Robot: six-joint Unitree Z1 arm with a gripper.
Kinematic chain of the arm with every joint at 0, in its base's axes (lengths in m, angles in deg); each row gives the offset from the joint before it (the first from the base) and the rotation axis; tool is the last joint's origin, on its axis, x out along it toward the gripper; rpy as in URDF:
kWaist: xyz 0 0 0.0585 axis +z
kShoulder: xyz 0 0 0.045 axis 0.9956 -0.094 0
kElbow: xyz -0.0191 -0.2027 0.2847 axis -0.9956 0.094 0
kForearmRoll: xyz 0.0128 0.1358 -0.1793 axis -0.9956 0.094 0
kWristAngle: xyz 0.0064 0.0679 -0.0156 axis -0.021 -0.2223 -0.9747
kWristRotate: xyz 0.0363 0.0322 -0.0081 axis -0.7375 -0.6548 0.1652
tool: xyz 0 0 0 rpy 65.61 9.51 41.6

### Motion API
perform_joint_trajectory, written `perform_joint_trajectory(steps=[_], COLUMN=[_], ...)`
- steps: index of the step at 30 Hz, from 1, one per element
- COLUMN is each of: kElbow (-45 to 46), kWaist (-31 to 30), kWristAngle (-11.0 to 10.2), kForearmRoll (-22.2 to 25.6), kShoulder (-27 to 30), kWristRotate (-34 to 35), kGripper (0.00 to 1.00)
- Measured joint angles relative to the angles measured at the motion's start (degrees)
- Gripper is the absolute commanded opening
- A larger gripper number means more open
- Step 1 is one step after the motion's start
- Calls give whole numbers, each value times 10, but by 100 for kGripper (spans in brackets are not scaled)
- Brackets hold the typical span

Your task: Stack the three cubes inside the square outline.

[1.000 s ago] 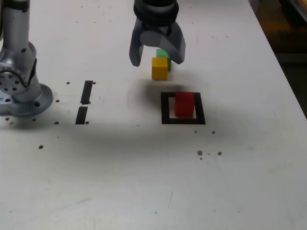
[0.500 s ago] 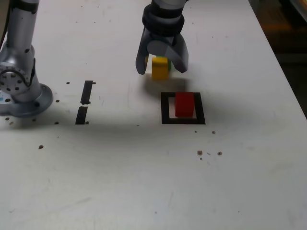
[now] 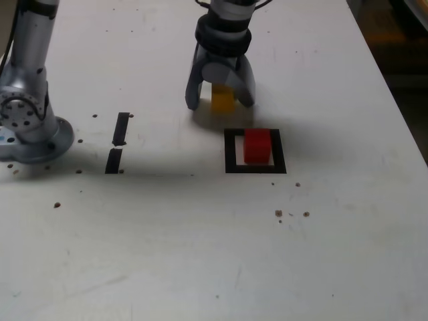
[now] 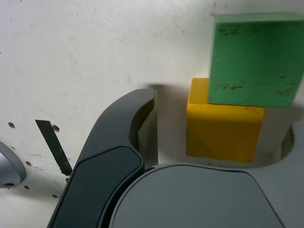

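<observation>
From my wrist camera I see a small green wooden cube (image 4: 256, 59) touching the small yellow wooden cube (image 4: 223, 130) — the exterior view hides the green one behind the end effector (image 3: 219, 101), whose jaws stand apart astride the yellow cube. The small red cube (image 3: 257, 146) sits inside the black-tape square outline (image 3: 231, 150) on the white worktop (image 3: 200, 254).

The hand (image 3: 220, 100) straddles the yellow cube (image 3: 223, 100), jaws spread either side. The red cube (image 3: 257, 146) sits inside the square outline (image 3: 231, 150) on the desk (image 3: 200, 234).
</observation>
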Motion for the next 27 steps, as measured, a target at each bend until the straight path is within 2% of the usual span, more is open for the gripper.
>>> perform_joint_trajectory(steps=[5, 9, 18, 27], kElbow=[4, 6, 13, 5], kWaist=[3, 3, 0, -47], kWristAngle=[12, 13, 13, 14], kForearmRoll=[-6, -6, 24, 85], kShoulder=[-1, 1, 42, 111], kWristRotate=[0, -1, 10, 50], kGripper=[30, 19, 18, 18])
